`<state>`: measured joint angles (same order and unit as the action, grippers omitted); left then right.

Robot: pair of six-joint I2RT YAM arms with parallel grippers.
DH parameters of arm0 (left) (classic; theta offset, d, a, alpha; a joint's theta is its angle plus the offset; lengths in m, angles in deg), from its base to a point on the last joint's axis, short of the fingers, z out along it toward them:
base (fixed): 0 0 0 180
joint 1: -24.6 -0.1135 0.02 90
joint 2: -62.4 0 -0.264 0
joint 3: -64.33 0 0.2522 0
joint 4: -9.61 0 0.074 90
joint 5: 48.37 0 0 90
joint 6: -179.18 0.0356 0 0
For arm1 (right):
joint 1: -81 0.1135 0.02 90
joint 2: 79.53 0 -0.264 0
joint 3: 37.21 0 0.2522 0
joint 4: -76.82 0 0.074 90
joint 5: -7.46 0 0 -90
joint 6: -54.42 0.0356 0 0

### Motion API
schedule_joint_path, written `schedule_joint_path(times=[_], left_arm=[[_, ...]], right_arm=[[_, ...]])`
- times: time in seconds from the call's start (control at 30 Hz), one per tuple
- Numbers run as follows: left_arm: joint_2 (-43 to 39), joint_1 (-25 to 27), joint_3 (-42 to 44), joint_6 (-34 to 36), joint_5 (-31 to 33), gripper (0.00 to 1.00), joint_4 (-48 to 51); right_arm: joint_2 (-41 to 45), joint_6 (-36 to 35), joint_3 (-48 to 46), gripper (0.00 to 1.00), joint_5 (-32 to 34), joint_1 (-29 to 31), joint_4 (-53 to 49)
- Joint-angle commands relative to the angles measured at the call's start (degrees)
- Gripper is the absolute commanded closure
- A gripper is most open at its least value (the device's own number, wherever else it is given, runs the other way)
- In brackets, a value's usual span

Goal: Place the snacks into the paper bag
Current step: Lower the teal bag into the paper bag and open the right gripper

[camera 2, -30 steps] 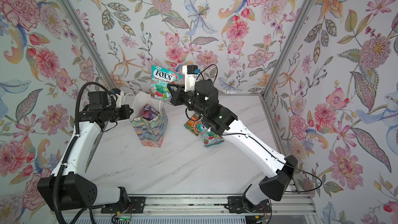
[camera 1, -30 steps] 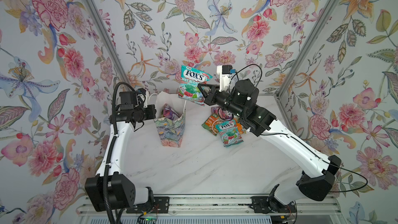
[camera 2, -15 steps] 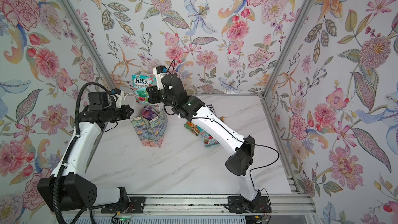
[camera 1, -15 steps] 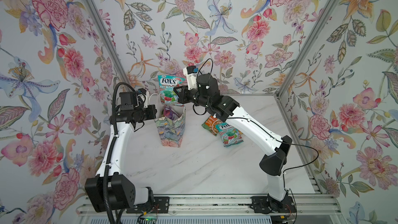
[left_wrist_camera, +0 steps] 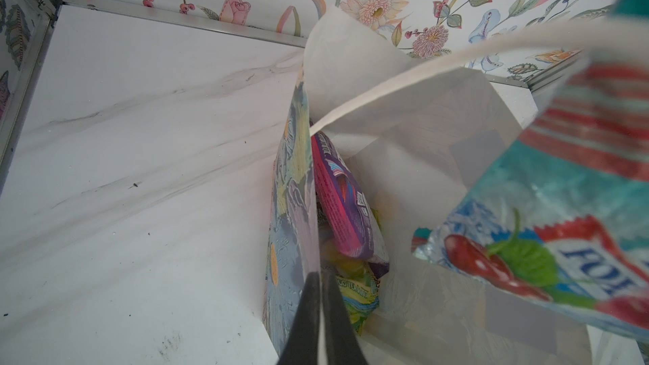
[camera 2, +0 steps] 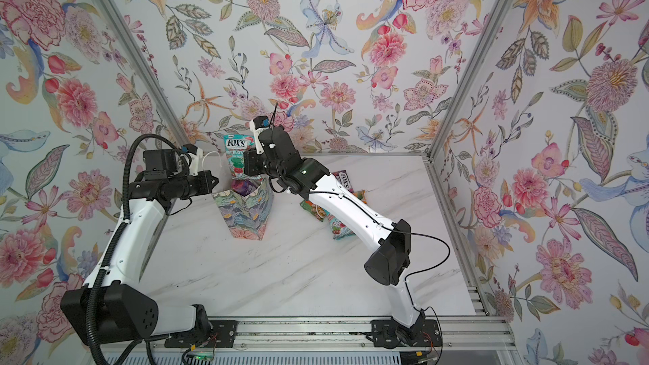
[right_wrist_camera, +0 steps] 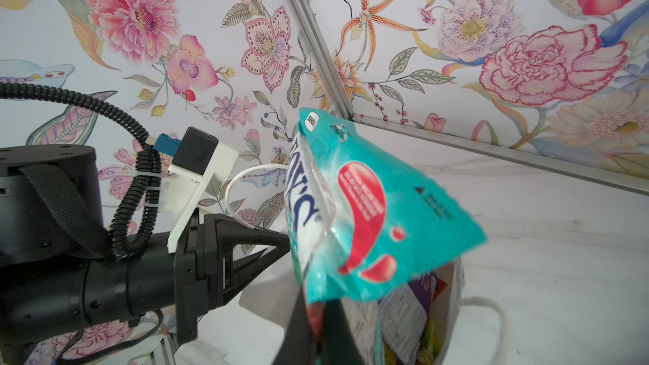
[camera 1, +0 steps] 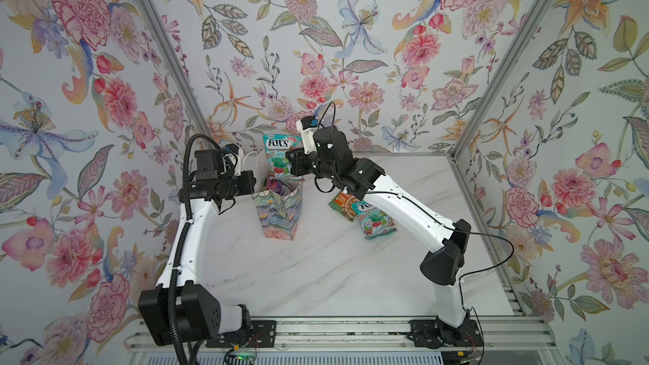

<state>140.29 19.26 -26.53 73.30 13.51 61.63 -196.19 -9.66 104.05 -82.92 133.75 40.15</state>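
Under the right pincer (right_wrist_camera: 318, 310) the paper bag (camera 1: 279, 212) stands open on the bench (camera 1: 316, 275). That pincer is clamped on one edge of a teal packet (camera 1: 279, 161), whose lower end sits right at the bag mouth. The left pincer (left_wrist_camera: 320, 282) is closed on the bag wall at the rim, apparently to steady the bag. My read on the packet: light glossy film, slippery and floppy, with loose candy shifting inside, so pinch the flat sealed edge rather than the belly. The bag is thin paper, tall and narrow, and likely to tip, so keep the rim held. The held packet reads "FOX'S" and "MINT BLOS…". Behind the right pincer, under its arm, a second teal packet (camera 1: 375, 219) shows "FOX'S" next to an orange packet (camera 1: 342, 203) whose print is unreadable. Beside the left pincer, inside the bag, are a purple packet (left_wrist_camera: 337, 198) and a yellow-green packet (left_wrist_camera: 354, 293), text too small to read.
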Motion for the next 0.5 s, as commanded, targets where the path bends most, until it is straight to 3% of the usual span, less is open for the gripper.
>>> schedule_joint_path(times=[0.0, 0.47], left_arm=[[-1.16, 0.33, 0.81, -0.38, -1.21, 0.98, -0.97], [-0.98, 0.33, 0.64, 0.15, -1.04, 0.97, -0.64]], right_arm=[[-2.76, 0.51, 2.00, 1.00, 0.22, -0.29, 1.64], [-8.31, 8.25, 5.74, 0.97, -7.27, -1.52, 2.35]])
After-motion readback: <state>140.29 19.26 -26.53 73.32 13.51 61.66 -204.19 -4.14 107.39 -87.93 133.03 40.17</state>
